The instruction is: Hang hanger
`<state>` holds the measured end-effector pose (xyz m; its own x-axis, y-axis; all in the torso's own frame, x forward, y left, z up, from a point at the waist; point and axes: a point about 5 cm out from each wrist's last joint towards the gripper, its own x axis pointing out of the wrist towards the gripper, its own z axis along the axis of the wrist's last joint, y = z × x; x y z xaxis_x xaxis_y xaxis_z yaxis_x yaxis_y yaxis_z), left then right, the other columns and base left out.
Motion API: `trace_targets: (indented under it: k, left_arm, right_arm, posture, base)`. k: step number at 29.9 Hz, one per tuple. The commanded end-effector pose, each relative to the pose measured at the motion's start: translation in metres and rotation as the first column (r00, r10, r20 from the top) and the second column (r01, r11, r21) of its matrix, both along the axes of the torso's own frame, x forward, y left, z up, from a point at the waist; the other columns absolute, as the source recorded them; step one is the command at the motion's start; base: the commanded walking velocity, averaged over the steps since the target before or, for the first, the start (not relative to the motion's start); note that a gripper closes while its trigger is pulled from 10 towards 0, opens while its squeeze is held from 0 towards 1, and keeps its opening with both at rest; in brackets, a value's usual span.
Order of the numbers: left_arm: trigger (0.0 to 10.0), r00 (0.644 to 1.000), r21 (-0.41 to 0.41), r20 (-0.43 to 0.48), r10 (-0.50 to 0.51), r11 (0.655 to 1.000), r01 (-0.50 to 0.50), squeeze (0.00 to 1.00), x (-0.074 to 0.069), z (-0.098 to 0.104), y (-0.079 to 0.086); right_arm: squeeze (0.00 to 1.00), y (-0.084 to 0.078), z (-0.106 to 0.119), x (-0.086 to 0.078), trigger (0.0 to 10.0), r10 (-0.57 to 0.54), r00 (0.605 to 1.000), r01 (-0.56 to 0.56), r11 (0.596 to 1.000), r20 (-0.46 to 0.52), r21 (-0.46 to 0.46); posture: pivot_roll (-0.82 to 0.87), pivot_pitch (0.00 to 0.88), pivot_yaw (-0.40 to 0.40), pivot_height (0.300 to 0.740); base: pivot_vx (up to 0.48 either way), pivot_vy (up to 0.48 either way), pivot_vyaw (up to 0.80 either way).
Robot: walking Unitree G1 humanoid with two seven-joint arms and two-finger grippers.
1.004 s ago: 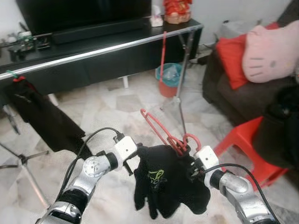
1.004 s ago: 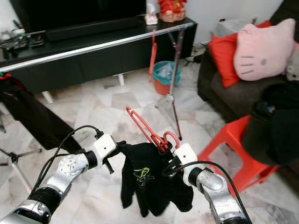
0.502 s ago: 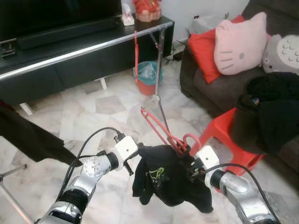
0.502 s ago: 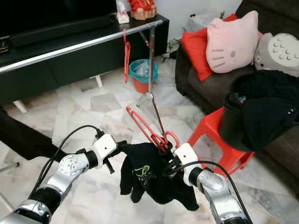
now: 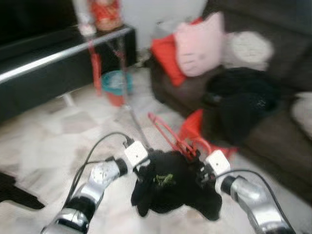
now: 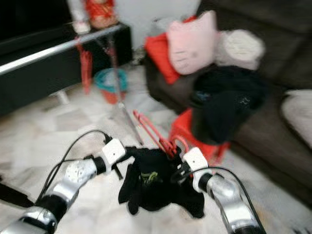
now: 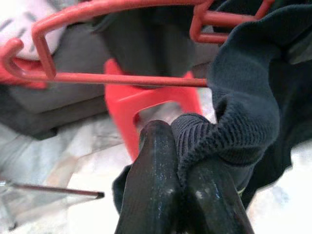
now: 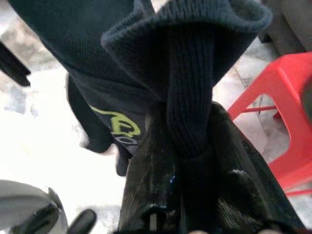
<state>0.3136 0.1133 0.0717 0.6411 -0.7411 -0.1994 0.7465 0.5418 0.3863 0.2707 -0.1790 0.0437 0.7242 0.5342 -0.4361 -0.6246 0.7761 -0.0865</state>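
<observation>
"Did you see how it was carrying that thing?"

"I did. The left gripper (image 5: 144, 168) had its jaws clenched on a fold of the black shirt (image 5: 170, 187), and the right gripper (image 5: 201, 176) was clamped on the ribbed edge of the same shirt. The red hanger (image 5: 171, 136) sat between the two, part of it poking up and away from the jaws, the rest tangled in the cloth."

"So neither one was gripping the hanger itself?"

"Not that I could tell. From the wrist side the red wire ran just beyond the left fingertips (image 7: 155, 146), apart from them. That was what worried me. If the shirt slid, I'd guess the hanger could tip out and drop to the floor."

"And the rail?"

"The silver rail (image 5: 53, 58) stood well off to the left of the jaws, with a red hanger (image 5: 96, 68) already on it. Ahead of the jaws there was a red stool (image 5: 195, 131) with a heap of dark clothes (image 5: 239, 105) by the sofa (image 5: 287, 131)."

"Everything looked smeared to me."

"To me too; the head view was blurred. I'd say the hook could miss the rail if the robot reached from there, or the shirt's hanging tail could snag the stool."
</observation>
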Motion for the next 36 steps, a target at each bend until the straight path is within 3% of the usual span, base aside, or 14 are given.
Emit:
trace_targets:
  k: [1, 29, 30, 31, 36]
  left_arm:
    - [10.0, 1.0, 0.014, 0.012, -0.006, 1.0, 0.006, 0.0, 0.001, 0.002, 0.001]
    - [10.0, 1.0, 0.018, 0.013, -0.008, 1.0, 0.007, 0.0, 0.0, 0.001, 0.001]
    - [10.0, 1.0, 0.01, 0.008, 0.023, 1.0, -0.023, 0.0, 0.005, 0.003, 0.005]
    - [10.0, 0.998, -0.001, 0.002, 0.061, 0.998, -0.061, 0.0, 0.01, 0.006, 0.011]
    - [10.0, 0.998, 0.013, 0.014, 0.063, 0.998, -0.063, 0.0, 0.014, 0.01, 0.013]
  right_arm:
    - [0.0, 0.002, 0.006, 0.003, 10.0, 0.005, 1.0, -0.005, 1.0, 0.027, 0.006]
    - [0.0, 0.002, 0.006, 0.003, 10.0, 0.005, 1.0, -0.005, 1.0, 0.027, 0.005]
    - [0.0, 0.003, 0.008, -0.01, 10.0, 0.113, 0.993, -0.113, 0.993, -0.012, -0.021]
    - [0.0, 0.003, 0.009, -0.031, 10.0, 0.259, 0.961, -0.265, 0.963, -0.095, -0.057]
    - [0.0, -0.005, 0.008, -0.064, 10.0, 0.349, 0.913, -0.373, 0.924, -0.209, -0.087]
  posture:
    - [-0.02, 0.039, 0.022, 0.74]
    - [-0.02, 0.039, 0.022, 0.74]
    - [-0.03, 0.045, 0.036, 0.74]
    - [-0.03, 0.046, 0.038, 0.74]
    - [-0.04, 0.041, 0.05, 0.74]
  base:
    - [0.0, 0.0, -0.8]
    - [0.0, 0.0, -0.8]
    - [0.0, 0.0, 0.0]
    - [0.0, 0.0, 0.0]
    - [0.0, 0.0, 0.0]
